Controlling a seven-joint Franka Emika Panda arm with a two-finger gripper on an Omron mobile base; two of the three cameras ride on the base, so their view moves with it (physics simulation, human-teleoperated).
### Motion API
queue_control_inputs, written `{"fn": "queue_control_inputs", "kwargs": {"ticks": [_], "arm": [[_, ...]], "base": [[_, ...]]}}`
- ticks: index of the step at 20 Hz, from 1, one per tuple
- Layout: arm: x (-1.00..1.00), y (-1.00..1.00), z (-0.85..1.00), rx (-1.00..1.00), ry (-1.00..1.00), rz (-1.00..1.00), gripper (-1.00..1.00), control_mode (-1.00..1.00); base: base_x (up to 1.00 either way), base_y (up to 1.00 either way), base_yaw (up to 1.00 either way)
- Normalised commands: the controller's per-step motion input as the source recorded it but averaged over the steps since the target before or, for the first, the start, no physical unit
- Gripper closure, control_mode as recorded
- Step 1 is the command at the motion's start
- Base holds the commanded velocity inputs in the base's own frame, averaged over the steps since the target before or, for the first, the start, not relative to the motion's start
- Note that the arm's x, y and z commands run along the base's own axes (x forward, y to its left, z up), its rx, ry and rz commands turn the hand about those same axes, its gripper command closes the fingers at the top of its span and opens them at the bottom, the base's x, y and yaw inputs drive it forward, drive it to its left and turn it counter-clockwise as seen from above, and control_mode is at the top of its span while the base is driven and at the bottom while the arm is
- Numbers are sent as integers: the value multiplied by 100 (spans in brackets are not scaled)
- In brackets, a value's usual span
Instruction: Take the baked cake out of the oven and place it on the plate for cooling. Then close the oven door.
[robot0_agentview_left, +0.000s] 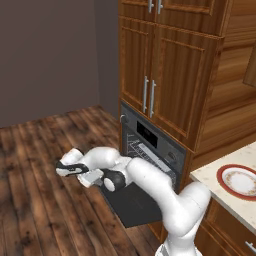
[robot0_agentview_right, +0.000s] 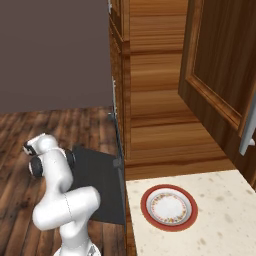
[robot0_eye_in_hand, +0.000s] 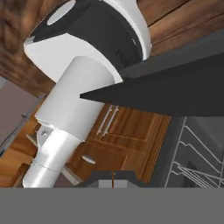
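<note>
Oven (robot0_agentview_left: 150, 145) built into the wooden cabinets (robot0_agentview_left: 165, 65): dark grey front, black display strip near the top, wire rack (robot0_eye_in_hand: 199, 162) visible inside in the left base view and the hand view. Knobs too small to make out. Oven door (robot0_agentview_left: 132, 202) is dropped open, a flat dark grey panel lying roughly level over the wood floor (robot0_agentview_left: 40, 190); in the right base view it shows as a dark slab (robot0_agentview_right: 100, 185) just left of the tabletop edge. In the hand view the door's edge cuts across as a dark wedge (robot0_eye_in_hand: 175, 94), rack to the lower right.

Baked cake: can't pick it out in any view; oven interior is too dark and small to tell.

Plate (robot0_agentview_right: 169, 207) sits on the pale speckled tabletop (robot0_agentview_right: 220, 220), right of the oven: round, white centre with a faint pattern, broad red-brown rim, nothing on it. Also seen at the right edge of the left base view (robot0_agentview_left: 239, 181).

Hand (robot0_agentview_left: 64, 169) is out left of the open door, above the floor, well apart from the plate. Fingers are pinched together, narrow, holding nothing visible. Arm bends low in front of the door.
</note>
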Motion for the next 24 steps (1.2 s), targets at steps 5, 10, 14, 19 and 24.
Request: {"fn": "queue_control_inputs", "kwargs": {"ticks": [5, 10, 14, 19, 24], "arm": [[-5, -15, 77, 2, -33, 0, -100, -100], [0, -16, 23, 3, -57, 0, -100, -100], [-11, -37, 8, 11, -69, 0, -100, -100], [-13, -52, 9, 17, -69, 0, -100, -100], [-5, -47, 5, 15, -52, 0, -100, -100]], "base": [[0, 0, 0], [0, 0, 0], [0, 0, 0], [0, 0, 0], [0, 0, 0]]}}
